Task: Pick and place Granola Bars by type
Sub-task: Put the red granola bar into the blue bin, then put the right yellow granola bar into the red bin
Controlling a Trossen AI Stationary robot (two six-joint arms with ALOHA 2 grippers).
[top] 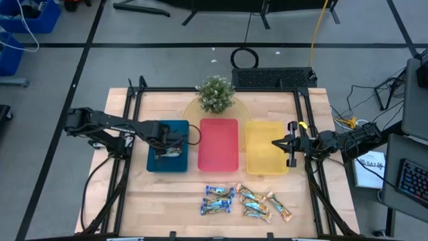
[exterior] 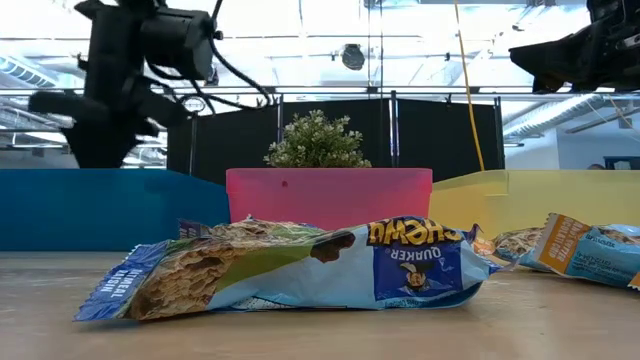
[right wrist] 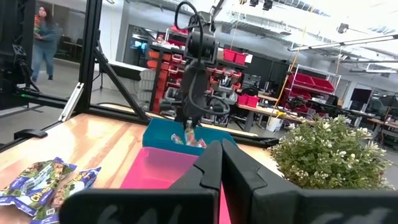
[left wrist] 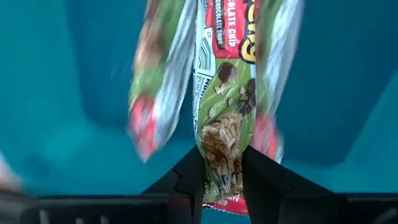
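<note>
**Green-red bar held over the blue tray**

I see my left hand (top: 168,148) over the large blue rectangular plastic tray (top: 155,163), clenched on a shiny green-and-red foil-wrapped granola bar (left wrist: 225,106). In the left wrist view the two dark fingers (left wrist: 186,186) pinch the lower end of that bar, which hangs against the blue tray floor; other green-red wrappers (left wrist: 152,93) show beside it, blurred. From the right wrist view the left arm stands over the blue tray with the bar dangling under its hand.

My right hand (top: 279,143) waits over the yellow rectangular tray (top: 264,164), its fingers closed together and holding nothing. The pink-red rectangular tray (top: 219,145) lies between the other two, with a small green potted plant (top: 215,94) behind it.

On the wooden worktop (top: 167,201) in front of the trays, the blue-white foil bars (top: 218,200) lie in a cluster, and the tan-gold foil bars (top: 263,204) lie just beside them towards the right arm's side.
</note>
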